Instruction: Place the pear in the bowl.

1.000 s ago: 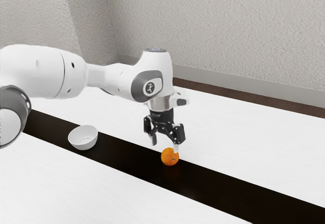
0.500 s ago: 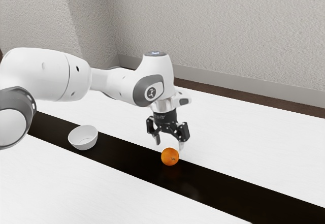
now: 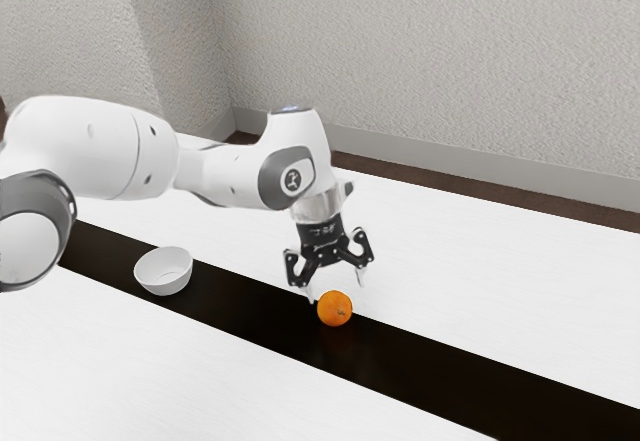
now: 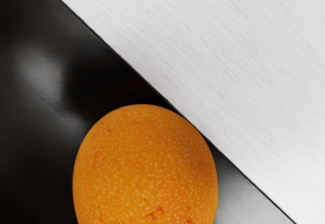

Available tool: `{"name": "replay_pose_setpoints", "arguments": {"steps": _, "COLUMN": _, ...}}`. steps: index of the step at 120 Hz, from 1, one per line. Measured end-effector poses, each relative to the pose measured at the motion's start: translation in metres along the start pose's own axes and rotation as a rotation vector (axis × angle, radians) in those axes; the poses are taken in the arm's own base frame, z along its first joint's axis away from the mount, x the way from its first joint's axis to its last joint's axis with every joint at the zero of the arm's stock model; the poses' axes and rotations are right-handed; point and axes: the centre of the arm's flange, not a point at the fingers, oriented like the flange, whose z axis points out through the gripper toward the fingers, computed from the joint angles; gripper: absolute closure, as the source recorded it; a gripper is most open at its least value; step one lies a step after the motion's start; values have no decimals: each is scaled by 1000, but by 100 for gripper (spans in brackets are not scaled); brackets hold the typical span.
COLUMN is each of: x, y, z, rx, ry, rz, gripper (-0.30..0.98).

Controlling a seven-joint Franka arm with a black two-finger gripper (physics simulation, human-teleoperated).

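Note:
My gripper (image 3: 336, 293) is open in the exterior view, its fingers spread wide, low over the far side of a round orange fruit (image 3: 335, 309). No pear shape can be made out; the fruit looks like an orange and rests on the black strip. From the wrist view, the speckled orange fruit (image 4: 146, 168) lies just under my hand. A white bowl (image 3: 164, 271) stands upright on the same strip, toward the exterior view's left.
The glossy black strip (image 3: 440, 366) runs lengthwise between white table surfaces (image 3: 500, 271). A textured wall (image 3: 430, 61) rises behind the table. Between fruit and bowl lies a stretch of strip.
My hand has turned and tilted above the fruit, after shifting slightly toward the exterior view's right and then back a little. Fruit and bowl have stayed where they were.

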Motion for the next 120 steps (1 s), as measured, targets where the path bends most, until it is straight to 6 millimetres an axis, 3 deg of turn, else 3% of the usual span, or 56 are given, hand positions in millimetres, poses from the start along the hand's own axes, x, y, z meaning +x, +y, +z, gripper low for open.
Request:
{"name": "replay_pose_setpoints", "arguments": {"steps": 45, "x": 19, "y": 0, "z": 27, "rx": 18, "ry": -28, "rz": -338, "gripper": 0}}
{"name": "replay_pose_setpoints", "arguments": {"steps": 106, "x": 25, "y": 0, "z": 52, "rx": 44, "ry": -42, "rz": -539, "gripper": 0}}
{"name": "replay_pose_setpoints", "arguments": {"steps": 120, "x": 23, "y": 3, "z": 50, "rx": 39, "ry": -40, "rz": -555, "gripper": 11}}
